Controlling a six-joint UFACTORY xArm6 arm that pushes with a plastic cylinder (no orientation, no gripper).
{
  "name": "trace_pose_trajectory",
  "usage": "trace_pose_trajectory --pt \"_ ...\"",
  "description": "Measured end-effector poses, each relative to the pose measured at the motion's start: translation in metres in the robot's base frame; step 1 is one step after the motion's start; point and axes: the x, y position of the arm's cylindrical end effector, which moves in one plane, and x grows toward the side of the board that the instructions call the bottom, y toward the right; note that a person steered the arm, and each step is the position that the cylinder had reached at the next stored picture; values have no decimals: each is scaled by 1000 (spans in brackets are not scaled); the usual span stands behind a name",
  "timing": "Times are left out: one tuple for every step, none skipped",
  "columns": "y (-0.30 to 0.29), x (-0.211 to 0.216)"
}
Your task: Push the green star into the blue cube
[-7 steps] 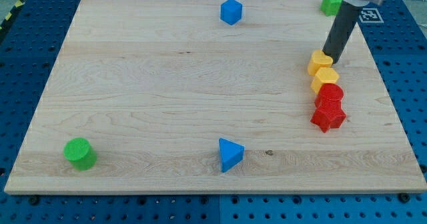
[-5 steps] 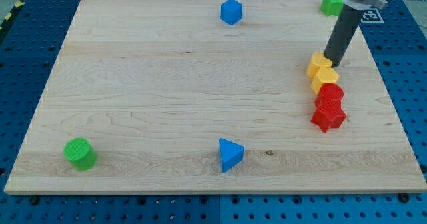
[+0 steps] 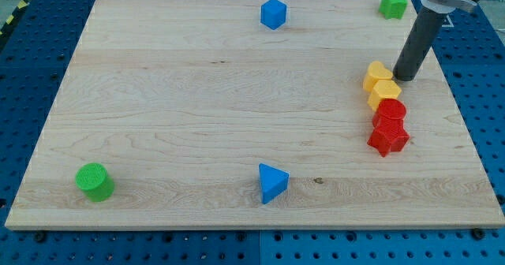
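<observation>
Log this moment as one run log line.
my tip: right of yellow blocks | green star: top right, untouched | blue cube: top centre

**Mia:** Can you read any words or numbers here?

**Tom:** No. There is nothing to read. The bench [image 3: 197,123] is plain wood with no letters on it.

**Mia:** What about the blocks?

**Tom:** They have no writing and no numbers.

**Mia:** I see something white near the far right corner of the bench.

**Tom:** Yes, a little white tag [image 3: 447,18] with black marks peeks out behind the dark rod [image 3: 418,44]. Most of it is hidden. It looks like a square pattern, not letters.

**Mia:** So no names or signs?

**Tom:** None that I can read.
</observation>
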Motion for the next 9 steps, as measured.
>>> trace_pose_trajectory --pt "0 0" --pt "0 -3" --pt "16 -8" --pt "33 -9" --pt "33 -9" --pt "48 -9" --pt "68 -13" --pt "87 -24" --pt "107 -43"
